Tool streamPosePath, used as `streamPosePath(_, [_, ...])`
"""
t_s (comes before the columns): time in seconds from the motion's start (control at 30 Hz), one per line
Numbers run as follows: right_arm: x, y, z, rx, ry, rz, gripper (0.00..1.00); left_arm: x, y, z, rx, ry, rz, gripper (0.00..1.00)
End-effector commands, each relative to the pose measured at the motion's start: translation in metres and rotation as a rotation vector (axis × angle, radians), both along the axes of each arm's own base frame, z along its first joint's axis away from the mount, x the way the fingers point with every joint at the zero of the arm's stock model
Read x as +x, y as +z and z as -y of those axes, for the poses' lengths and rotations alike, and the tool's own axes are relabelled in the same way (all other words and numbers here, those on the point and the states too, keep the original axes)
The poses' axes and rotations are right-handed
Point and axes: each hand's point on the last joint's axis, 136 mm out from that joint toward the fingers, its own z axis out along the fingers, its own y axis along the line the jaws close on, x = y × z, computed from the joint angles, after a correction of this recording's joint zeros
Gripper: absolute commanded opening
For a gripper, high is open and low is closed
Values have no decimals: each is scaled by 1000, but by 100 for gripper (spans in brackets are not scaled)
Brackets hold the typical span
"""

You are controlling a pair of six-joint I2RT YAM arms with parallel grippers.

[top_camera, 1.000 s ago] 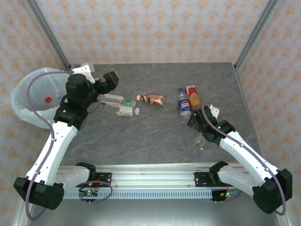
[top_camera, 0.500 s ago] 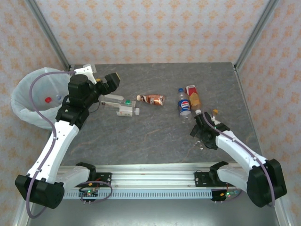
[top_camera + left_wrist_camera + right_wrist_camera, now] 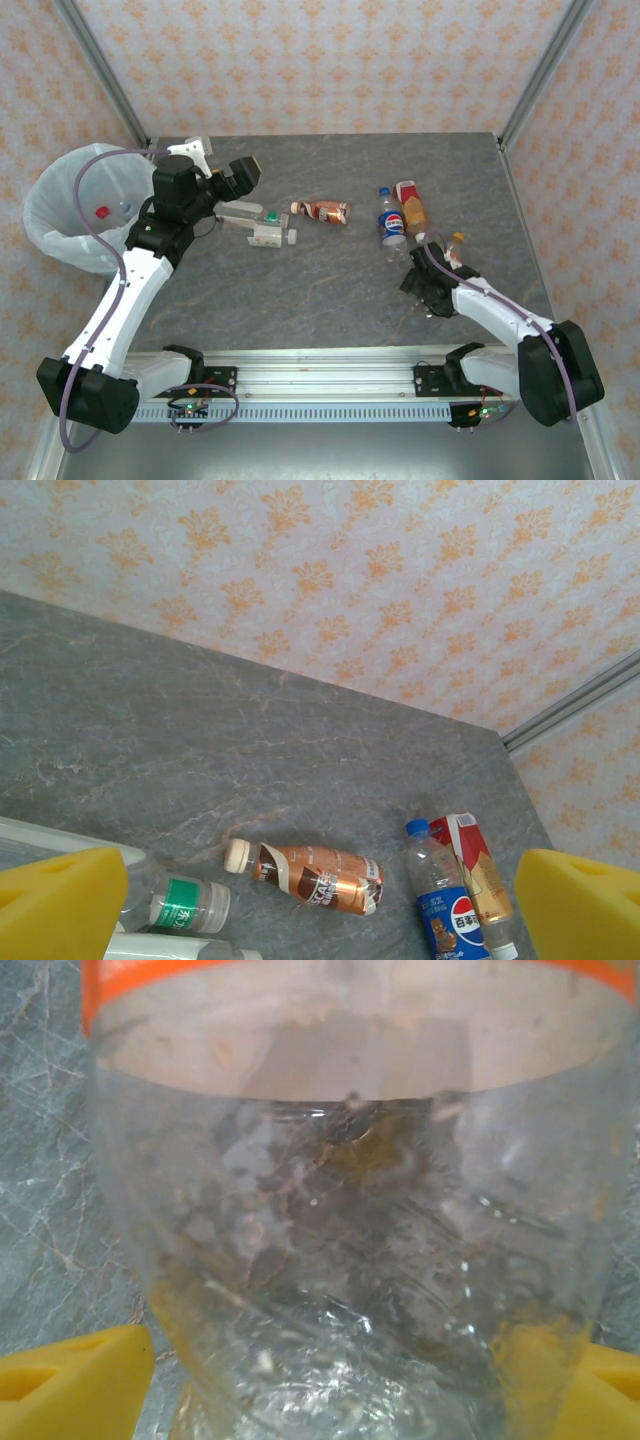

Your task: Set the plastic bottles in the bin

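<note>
Compared with a second ago, the right gripper (image 3: 424, 284) has come down close to the table near the Pepsi bottle (image 3: 391, 226). The left gripper (image 3: 243, 172) has edged a little rightward. The bottles on the table lie where they did.

The left arm rises from the lower left and bends over the right edge of the bin (image 3: 38, 232). Its gripper is raised above the table and points right. In the left wrist view its yellow fingers (image 3: 60, 905) stand wide apart with nothing between them.

The right arm lies low along the table. In the right wrist view its gripper (image 3: 320, 1380) is spread wide around an orange-banded clear bottle (image 3: 350, 1260), one finger on each side.

On the table, upper centre, lie a green-labelled bottle (image 3: 250, 213), a white-labelled bottle (image 3: 268, 236) and a brown bottle (image 3: 322, 211). The Pepsi bottle and a red-labelled bottle (image 3: 410, 206) lie side by side to their right. A red-capped bottle (image 3: 101, 211) lies inside the bin.
</note>
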Motion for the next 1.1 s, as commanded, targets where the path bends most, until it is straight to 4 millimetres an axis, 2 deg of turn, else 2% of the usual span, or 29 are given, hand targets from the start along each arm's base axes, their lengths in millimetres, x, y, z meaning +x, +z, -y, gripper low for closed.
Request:
streamPosePath(0.0, [-1, -6, 4, -7, -33, 2, 89, 1, 11, 5, 0, -17, 34, 100])
streamPosePath(0.1, [0, -6, 6, -14, -37, 8, 87, 3, 9, 5, -6, -17, 29, 100])
streamPosePath(0.33, [3, -5, 7, -18, -49, 32, 71, 3, 6, 5, -2, -18, 16, 100])
streamPosePath(0.47, [5, -2, 10, -26, -58, 49, 66, 0, 6, 12, 14, -68, 5, 100])
streamPosePath(0.67, [9, 12, 21, -69, -102, 115, 60, -2, 7, 11, 19, -68, 5, 100])
streamPosePath(0.8, [13, 23, 26, -71, -130, 186, 60, 0, 5, 7, 25, -39, -18, 100])
streamPosePath(1.07, [33, 58, 18, -39, -46, 371, 59, 9, -14, 9, 13, -33, -88, 100])
